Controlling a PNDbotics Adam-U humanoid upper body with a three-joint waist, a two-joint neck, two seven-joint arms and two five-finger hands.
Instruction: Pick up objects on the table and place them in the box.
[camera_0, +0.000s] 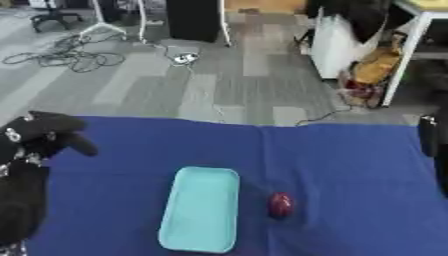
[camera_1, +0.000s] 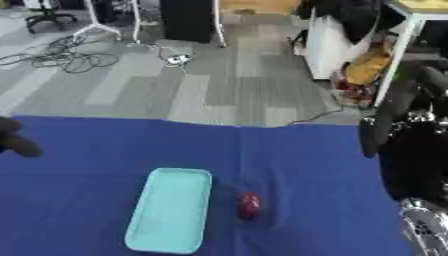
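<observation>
Nearest me, the pale turquoise box (camera_0: 200, 208) lies empty on the blue surface (camera_0: 350, 165) with the small dark red object (camera_0: 280, 204) just beside its right wall, untouched. My left hand (camera_0: 42, 133) hangs open and holding nothing at the left edge; of my right hand (camera_1: 385, 125) I cannot tell the fingers. The rounded object could roll off under a clumsy reach, though nothing blocks the way.
</observation>
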